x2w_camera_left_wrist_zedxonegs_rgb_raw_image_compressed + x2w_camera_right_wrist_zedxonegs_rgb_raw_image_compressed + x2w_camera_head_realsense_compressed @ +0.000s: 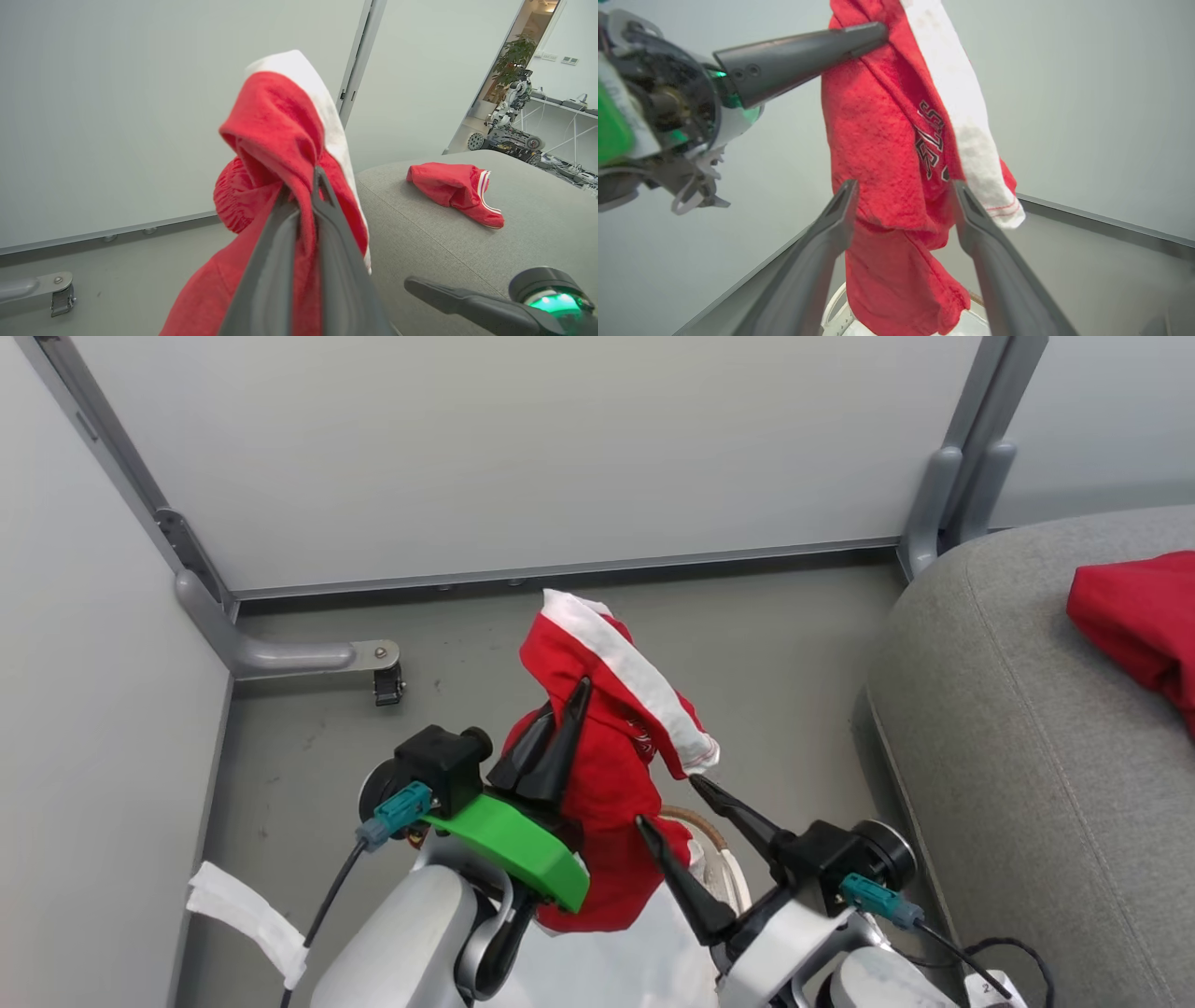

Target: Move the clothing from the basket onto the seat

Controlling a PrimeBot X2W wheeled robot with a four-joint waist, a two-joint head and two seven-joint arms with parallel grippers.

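Note:
The clothing [607,747], red with a white trim band and small print, hangs lifted above the floor. My left gripper [571,695] is shut on its upper fold; in the left wrist view the fingers [322,219] pinch the clothing [275,121]. My right gripper [668,802] stands open just right of the hanging cloth. In the right wrist view it [904,186] is spread wide with the clothing [887,140] hanging beyond the gap. Under the cloth the basket [702,824] shows its brown rim. The grey seat [1027,784] lies at the right.
A second red garment [1134,616] lies on the seat, and the left wrist view also has it [453,189]. White partition walls close the back and left. A metal foot with a caster [378,672] stands on the grey floor. A white strip [247,910] hangs at lower left.

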